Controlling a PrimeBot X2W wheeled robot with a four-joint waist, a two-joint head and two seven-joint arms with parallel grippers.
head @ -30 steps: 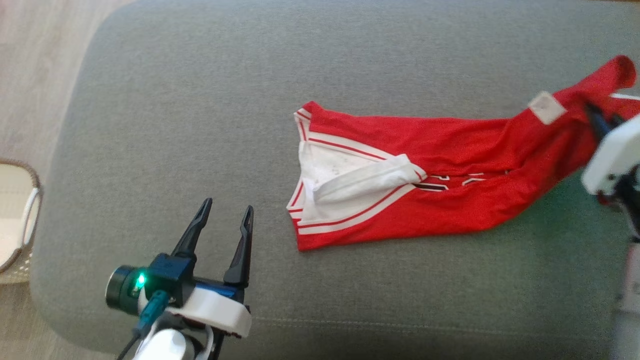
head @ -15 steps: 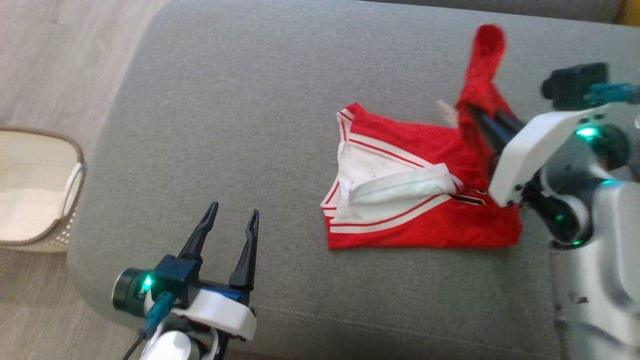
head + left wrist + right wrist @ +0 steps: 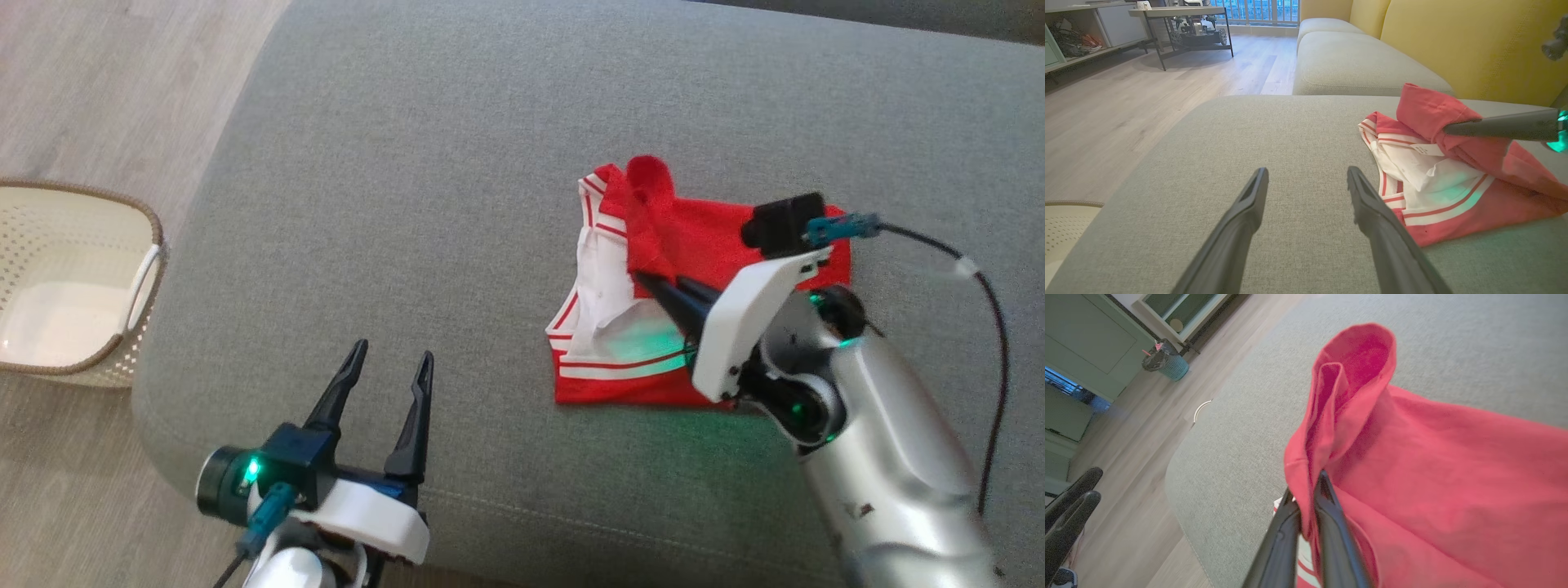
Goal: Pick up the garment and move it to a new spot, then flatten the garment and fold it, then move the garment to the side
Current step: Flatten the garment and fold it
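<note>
right gripper (image 3: 642, 279) pinching a red garment (image 3: 710, 237) fold, doubled over itself on grey sofa (image 3: 392, 188), left gripper (image 3: 390, 366) spread, apparently hovering nearby

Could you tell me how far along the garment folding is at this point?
Done, it seems: the garment lies on the grey cushion, partly doubled over. In hand: the right claw is shut on a red end, holding it over the white-trimmed half; the left claw is open, apart from the cloth. Left: release, tidy the fold, then move it aside.
</note>
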